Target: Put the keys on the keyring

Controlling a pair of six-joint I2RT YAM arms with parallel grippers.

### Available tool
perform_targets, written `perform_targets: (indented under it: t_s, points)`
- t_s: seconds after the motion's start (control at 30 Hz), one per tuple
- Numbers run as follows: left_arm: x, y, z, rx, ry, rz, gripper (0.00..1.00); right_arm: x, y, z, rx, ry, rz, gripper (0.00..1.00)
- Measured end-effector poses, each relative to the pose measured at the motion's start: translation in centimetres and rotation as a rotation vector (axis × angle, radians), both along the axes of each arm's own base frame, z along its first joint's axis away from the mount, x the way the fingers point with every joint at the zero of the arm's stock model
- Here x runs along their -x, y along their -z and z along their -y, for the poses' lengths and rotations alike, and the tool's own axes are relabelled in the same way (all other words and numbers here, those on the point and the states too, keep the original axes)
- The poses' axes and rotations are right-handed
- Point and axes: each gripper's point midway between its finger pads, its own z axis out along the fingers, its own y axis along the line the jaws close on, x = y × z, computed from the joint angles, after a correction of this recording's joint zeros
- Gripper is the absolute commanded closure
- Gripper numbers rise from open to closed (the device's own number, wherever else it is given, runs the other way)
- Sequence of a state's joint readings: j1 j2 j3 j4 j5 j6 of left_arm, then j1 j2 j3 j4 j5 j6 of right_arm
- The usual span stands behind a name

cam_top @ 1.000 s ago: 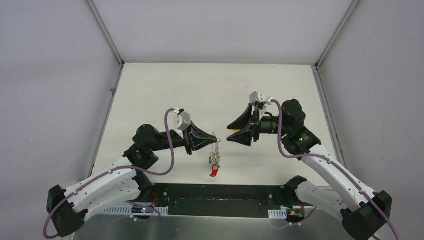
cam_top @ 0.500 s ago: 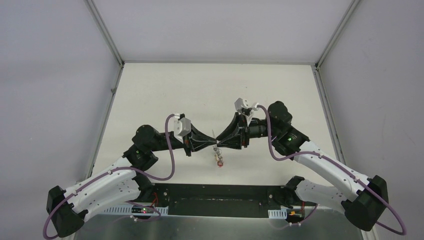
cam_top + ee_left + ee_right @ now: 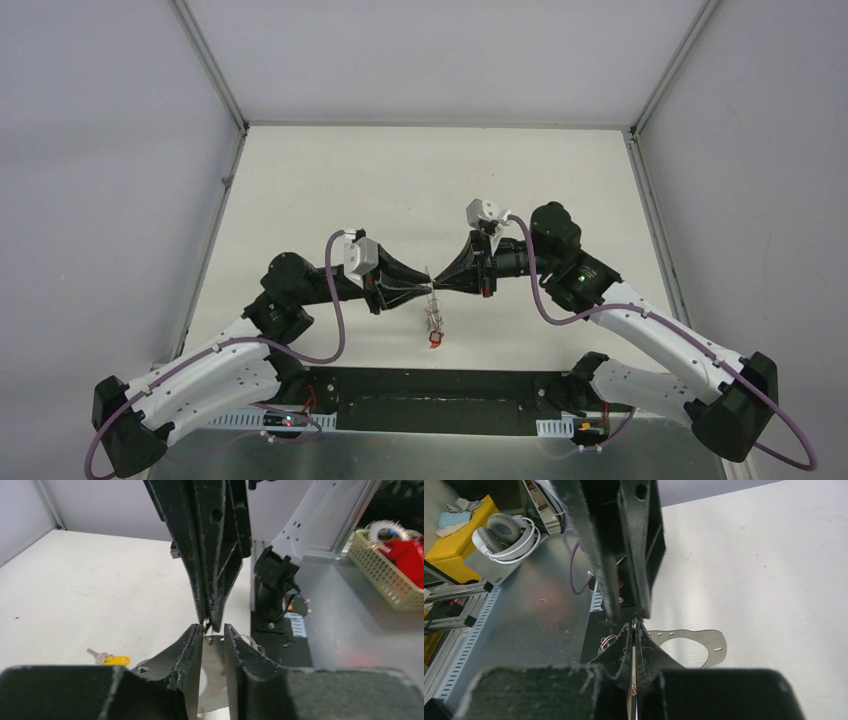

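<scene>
Left gripper (image 3: 424,284) and right gripper (image 3: 441,283) are seen tip to tip in the air above the table (image 3: 300,200), with the keyring (image 3: 433,303) hung beneath the meeting point.

Right jaws are clenched, and a thin piece of the keyring's wire is pinched at their tips in the right wrist view. Left jaws are held slightly parted, with a narrow gap seen between the fingers (image 3: 192,645); no grasp can be made out there. Keys (image 3: 434,320) are bunched on the hanging loop, a red tag (image 3: 434,342) lowest. One yellow-tagged key (image 3: 107,658) is left lying flat on the table, well apart from the ring.
</scene>
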State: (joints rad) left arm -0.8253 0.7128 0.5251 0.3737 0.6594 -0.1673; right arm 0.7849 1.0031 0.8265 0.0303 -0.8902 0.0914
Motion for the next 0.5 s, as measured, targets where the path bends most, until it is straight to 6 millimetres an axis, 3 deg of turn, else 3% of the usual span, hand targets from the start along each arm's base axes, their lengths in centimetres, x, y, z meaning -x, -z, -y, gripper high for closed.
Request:
perform_targets:
  t_s: [0.07, 0.13, 0.3, 0.5]
  points:
    - [0.2, -0.4, -0.2, 0.013, -0.003, 0.012, 0.57, -0.2, 0.1, 0.0, 0.005, 0.016, -0.005, 1.00]
    - [0.5, -1.1, -0.6, 0.032, -0.006, 0.025, 0.53, -0.3, 0.1, 0.1, 0.005, 0.028, -0.008, 1.00]
    - [0.9, -2.1, -1.3, 0.069, -0.013, 0.047, 0.52, -0.3, -0.2, 0.3, -0.025, 0.059, -0.005, 1.00]
    - [0.6, -1.5, -1.1, 0.063, -0.022, 0.000, 0.57, -0.4, -1.2, 0.4, -0.097, 0.084, -0.007, 1.00]
